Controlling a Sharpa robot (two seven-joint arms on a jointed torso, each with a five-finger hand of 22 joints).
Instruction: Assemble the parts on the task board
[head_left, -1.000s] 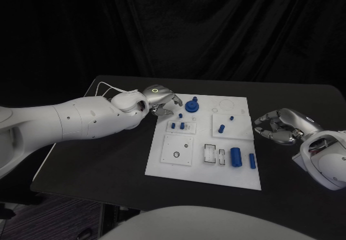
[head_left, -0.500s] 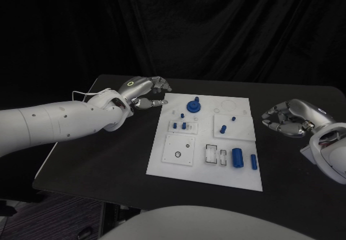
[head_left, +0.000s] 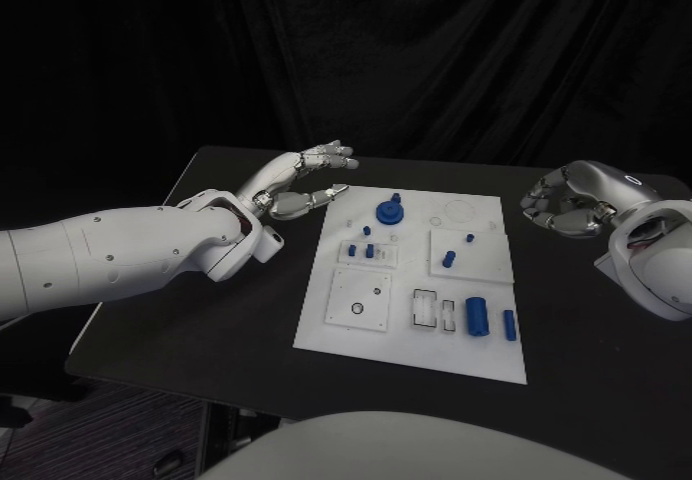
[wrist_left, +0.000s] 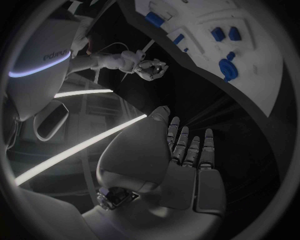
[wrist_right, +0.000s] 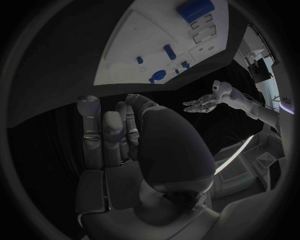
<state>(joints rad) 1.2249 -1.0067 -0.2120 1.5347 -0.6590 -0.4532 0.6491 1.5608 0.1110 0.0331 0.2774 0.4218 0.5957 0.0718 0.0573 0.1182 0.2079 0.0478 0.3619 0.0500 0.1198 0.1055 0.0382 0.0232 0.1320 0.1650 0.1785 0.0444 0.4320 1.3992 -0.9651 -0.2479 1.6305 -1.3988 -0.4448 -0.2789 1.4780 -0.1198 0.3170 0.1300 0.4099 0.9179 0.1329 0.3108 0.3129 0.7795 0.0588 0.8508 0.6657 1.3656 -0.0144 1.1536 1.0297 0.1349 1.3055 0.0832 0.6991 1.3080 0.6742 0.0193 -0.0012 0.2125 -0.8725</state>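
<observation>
We saw the left hand (head_left: 307, 177) spread and empty beside the task board (head_left: 411, 345)'s far left corner. The right hand (head_left: 574, 199) was curled, empty, right of it. Blue parts (head_left: 475, 314) lay on it.

A black table (head_left: 216, 320) stands before a dark curtain (head_left: 433, 70).

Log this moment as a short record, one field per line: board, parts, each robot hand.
board: white task board lies flat in the middle of the black table
parts: blue pieces on the board, among them a round one near the far edge and two cylinders near the right edge
left robot hand: open, fingers spread, empty, off the board's far left corner
right robot hand: fingers curled in, holding nothing, right of the board
</observation>
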